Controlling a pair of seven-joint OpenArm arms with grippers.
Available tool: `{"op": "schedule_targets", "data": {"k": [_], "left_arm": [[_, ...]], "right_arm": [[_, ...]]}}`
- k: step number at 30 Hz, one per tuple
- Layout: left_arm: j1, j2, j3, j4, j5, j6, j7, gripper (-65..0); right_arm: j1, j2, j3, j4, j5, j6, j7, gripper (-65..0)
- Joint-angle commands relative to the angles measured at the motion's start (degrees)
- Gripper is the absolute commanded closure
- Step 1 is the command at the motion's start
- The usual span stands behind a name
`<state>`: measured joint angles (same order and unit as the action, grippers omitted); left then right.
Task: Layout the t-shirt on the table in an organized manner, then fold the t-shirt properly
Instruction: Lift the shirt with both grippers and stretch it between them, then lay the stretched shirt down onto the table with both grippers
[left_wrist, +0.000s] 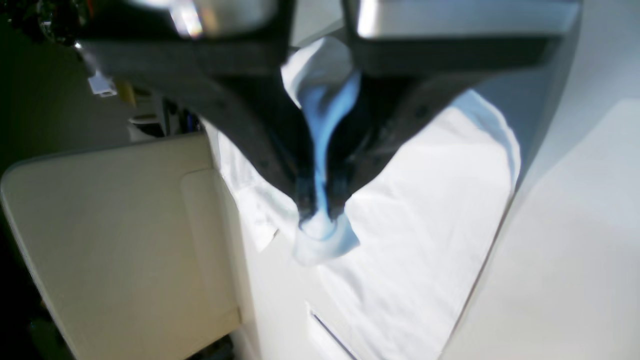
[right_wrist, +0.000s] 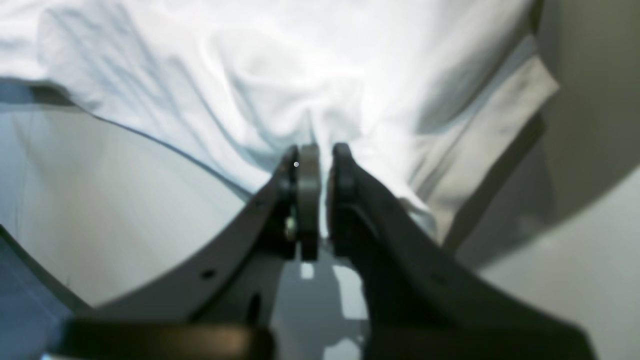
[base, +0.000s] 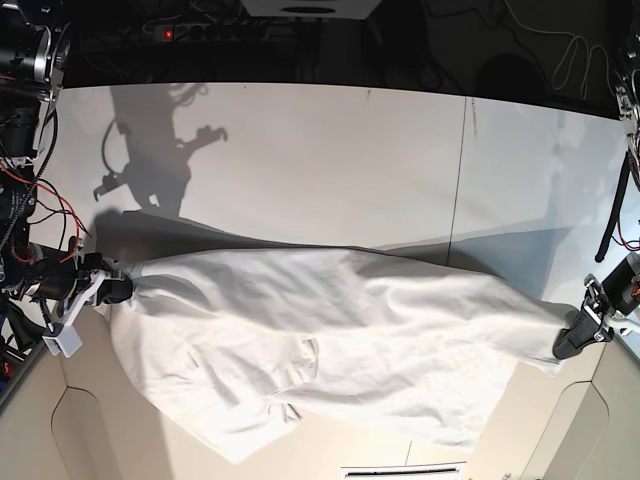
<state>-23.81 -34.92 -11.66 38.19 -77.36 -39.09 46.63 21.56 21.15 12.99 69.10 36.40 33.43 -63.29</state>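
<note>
The t-shirt (base: 330, 345) is held stretched between both arms above the table (base: 300, 160). One end is pinched in the left gripper (base: 568, 340), the other clamped in the right gripper (base: 118, 288); the middle is seen sagging.

You see matte black curved fingers (right_wrist: 350, 200) with screw holes on each gripper; red and black cables (base: 25, 205) run along the frame's left arm.

Robotics lab bench: wide white table (base: 300, 150), power strip (base: 190, 30) and tangled cables (base: 570, 45) along the dark top edge.
</note>
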Motion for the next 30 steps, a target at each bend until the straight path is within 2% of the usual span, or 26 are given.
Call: {"op": "schedule_targets", "data": {"k": [1, 5, 9, 12, 20, 27, 30], "left_arm": [[-1.40, -1.14, -0.37, 0.98, -0.92, -0.91, -0.96, 0.0], [-0.87, -1.18, -0.37, 0.98, 1.51, -0.91, -1.99, 0.0], [0.42, -1.22, -0.37, 0.96, 7.34, -0.91, -6.60, 0.0], [1.60, -1.09, -0.37, 0.98, 11.54, -0.91, -10.34, 0.0], [3.04, -0.96, -0.37, 0.96, 16.09, -0.91, -10.88, 0.0], [4.39, -0.96, -0.37, 0.96, 17.44, -0.91, -11.34, 0.0], [5.01, -0.79, -0.37, 0.96, 19.43, -0.91, -13.38, 0.0]], "right_arm": [[1.40, 1.38, 0.28, 1.03, 0.87, 0.26, 0.00, 0.0], [0.39, 4.42, 0.28, 1.03, 0.87, 0.26, -1.22, 0.0], [-2.93, 8.79, 0.28, 1.03, 0.92, 0.24, -1.18, 0.0], [-5.66, 10.60, 0.28, 1.01, 1.27, 0.22, -0.81, 0.0], [-10.54, 10.25, 0.28, 1.03, 3.50, 0.20, -0.79, 0.0], [-10.95, 10.23, 0.28, 1.01, 3.43, -0.02, -0.87, 0.0], [-10.97, 10.19, 0.28, 1.01, 2.80, -0.02, -1.03, 0.0]]}}
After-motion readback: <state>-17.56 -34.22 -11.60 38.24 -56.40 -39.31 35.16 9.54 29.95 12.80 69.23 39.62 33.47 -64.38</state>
